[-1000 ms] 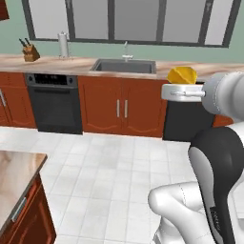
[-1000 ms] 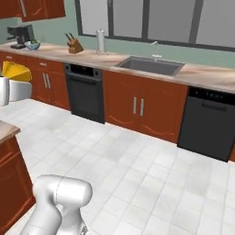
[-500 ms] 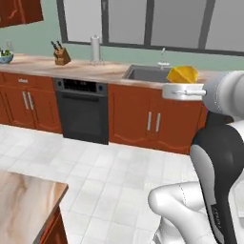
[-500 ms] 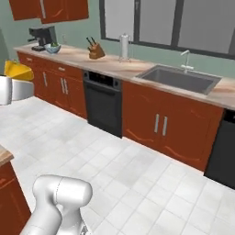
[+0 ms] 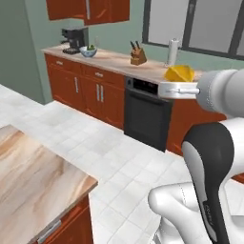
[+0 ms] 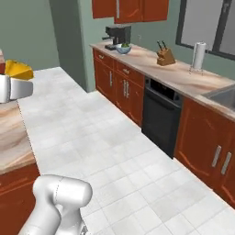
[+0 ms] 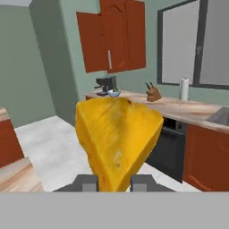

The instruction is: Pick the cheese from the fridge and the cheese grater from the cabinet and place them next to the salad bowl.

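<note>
1. Cheese (image 7: pixel 117 142): one wedge, clamped in the end effector (image 7: pixel 114 183), held high above open white floor (image 5: pixel 95 157).
2. Salad bowl (image 5: pixel 88 50), apparently one, beside coffee machine (image 5: pixel 74 39) on far desk (image 5: pixel 114 59).

The base is swinging round to the left: the sink is sliding out at three o'clock, while the coffee machine (image 5: pixel 75 38), salad bowl (image 5: pixel 88 51) and wall cabinet (image 5: pixel 88 9) are coming in at eleven o'clock on the worktop (image 5: pixel 114 59).
</note>
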Controlling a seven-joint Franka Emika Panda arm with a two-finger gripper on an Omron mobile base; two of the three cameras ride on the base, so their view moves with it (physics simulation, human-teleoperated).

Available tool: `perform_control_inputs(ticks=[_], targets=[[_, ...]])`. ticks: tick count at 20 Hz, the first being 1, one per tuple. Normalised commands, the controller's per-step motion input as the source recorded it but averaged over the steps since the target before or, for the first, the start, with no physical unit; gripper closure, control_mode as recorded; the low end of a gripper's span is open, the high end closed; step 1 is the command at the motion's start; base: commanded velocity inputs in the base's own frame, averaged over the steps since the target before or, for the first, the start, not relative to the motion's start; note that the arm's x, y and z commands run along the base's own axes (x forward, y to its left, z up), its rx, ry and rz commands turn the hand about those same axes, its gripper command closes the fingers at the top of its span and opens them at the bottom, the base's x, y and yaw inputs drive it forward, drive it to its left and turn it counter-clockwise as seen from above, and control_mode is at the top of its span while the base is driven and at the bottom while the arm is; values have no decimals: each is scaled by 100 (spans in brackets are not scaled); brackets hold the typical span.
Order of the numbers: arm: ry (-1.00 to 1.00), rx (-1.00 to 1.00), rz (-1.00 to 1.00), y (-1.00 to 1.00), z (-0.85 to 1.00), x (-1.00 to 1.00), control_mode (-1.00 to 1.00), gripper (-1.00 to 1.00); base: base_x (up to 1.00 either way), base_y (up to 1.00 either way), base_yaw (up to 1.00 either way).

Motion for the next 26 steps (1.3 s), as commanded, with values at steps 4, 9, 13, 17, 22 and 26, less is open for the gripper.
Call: perform_control_inputs(ticks=[4,9,13,17,22,26], targets=[[0,0,0,0,0,0,100,100,7,-39,71],[0,0,0,0,0,0,100,100,21,-48,68],[0,0,0,0,0,0,100,100,44,-100,39],[0,0,0,0,0,0,100,100,44,-100,32],[0,0,0,0,0,0,100,100,58,-96,40],[0,0,0,0,0,0,100,100,87,-99,26]])
